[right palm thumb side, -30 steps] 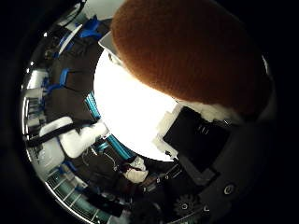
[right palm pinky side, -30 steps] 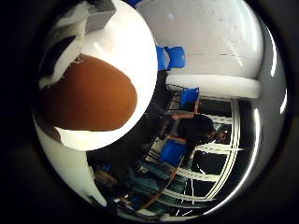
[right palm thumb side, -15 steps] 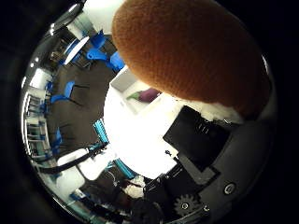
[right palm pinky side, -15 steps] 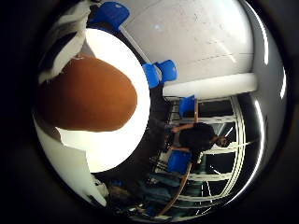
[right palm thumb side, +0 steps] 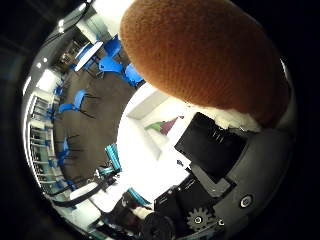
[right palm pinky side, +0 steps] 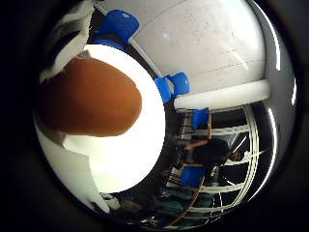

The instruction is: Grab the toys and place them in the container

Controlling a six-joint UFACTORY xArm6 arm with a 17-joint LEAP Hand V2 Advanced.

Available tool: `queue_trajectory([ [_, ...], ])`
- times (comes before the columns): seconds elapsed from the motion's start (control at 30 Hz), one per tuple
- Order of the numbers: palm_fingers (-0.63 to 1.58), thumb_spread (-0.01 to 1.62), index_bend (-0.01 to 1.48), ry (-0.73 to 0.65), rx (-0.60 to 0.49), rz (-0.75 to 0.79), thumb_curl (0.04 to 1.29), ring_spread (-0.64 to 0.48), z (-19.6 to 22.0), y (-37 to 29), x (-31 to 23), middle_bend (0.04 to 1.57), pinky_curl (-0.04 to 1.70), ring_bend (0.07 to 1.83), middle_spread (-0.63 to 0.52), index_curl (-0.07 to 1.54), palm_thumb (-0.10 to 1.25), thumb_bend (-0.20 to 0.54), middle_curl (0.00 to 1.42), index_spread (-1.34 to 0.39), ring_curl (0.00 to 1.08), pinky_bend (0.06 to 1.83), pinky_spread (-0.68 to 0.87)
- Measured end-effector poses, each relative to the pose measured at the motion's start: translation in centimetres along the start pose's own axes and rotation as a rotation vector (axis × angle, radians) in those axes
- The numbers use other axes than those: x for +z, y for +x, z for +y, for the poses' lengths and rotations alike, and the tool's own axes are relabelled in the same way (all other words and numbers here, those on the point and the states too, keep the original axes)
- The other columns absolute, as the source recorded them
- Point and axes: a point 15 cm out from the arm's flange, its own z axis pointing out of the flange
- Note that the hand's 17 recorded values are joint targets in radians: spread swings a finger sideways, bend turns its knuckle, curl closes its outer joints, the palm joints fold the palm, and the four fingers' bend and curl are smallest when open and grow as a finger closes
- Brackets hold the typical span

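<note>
The brown toy (right palm thumb side: 205, 55) is fuzzy, matt plush; the table (right palm pinky side: 140, 159) looks smooth.

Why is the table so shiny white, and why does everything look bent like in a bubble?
In the little finger side view, glare washes the white table blank, while the brown plush toy close to the palm stays dark and soft-edged. In the thumb side view, the very wide lens curves the room, so the blue chairs bend along the rim, and the table is again overexposed.

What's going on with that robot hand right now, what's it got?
Hand shut on brown plush toy, held close against the palm. White table and white container in view beyond it. Nothing seen in the way.
</note>
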Motion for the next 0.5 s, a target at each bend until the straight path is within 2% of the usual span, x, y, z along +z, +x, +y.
queue_trajectory([
  [0.23,1.02,1.03,0.97,0.007,-0.001,-0.047,0.67,-0.3,-1.8,-2.4,1.3,1.19,1.42,1.28,-0.25,1.09,0.99,-0.023,1.16,-0.28,1.01,1.1,-0.19],
  [0.33,1.04,1.05,0.91,0.025,0.007,-0.098,0.62,-0.29,-2.4,-3.6,1.7,1.11,1.32,1.24,-0.25,1.08,0.91,-0.036,1.12,-0.29,0.96,1.07,-0.21],
  [0.43,1.12,1.06,0.67,0.016,0.002,-0.123,0.58,-0.27,-2.2,-4.2,1.9,1.01,1.08,1.19,-0.25,0.99,0.84,-0.028,1.0,-0.31,0.82,0.94,-0.33],
  [0.5,1.07,1.07,0.41,-0.001,0.0,-0.135,0.56,-0.27,-1.8,-4.5,2.1,0.95,0.93,1.16,-0.26,0.91,0.82,-0.021,0.91,-0.34,0.72,0.87,-0.47],
])
